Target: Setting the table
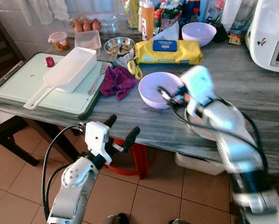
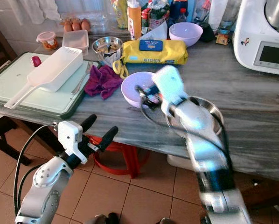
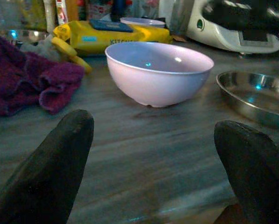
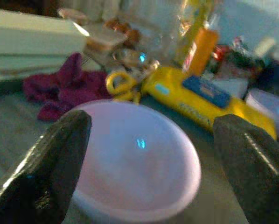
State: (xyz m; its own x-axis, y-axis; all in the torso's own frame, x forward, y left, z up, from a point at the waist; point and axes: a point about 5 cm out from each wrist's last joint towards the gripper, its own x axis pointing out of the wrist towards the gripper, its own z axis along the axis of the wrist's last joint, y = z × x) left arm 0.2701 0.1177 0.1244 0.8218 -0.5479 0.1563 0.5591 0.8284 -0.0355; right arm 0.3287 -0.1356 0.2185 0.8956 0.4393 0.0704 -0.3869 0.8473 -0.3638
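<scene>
Lilac plastic bowl (image 1: pixel 159 89) sits on the grey worktop (image 1: pixel 251 93), directly ahead of my right tool (image 1: pixel 167 97), which hangs over its near rim, fingers (image 4: pixel 51 163) spread wide, holding nothing. Right arm is much the nearer. Left tool (image 1: pixel 121 130) hovers off the worktop edge, spread too, empty, facing the bowl.

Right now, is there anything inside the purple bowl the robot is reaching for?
The purple bowl looks empty: the right wrist view shows only its smooth inside. The right tool hovers open over its rim, hiding a small part of the bowl in the eye views.
</scene>
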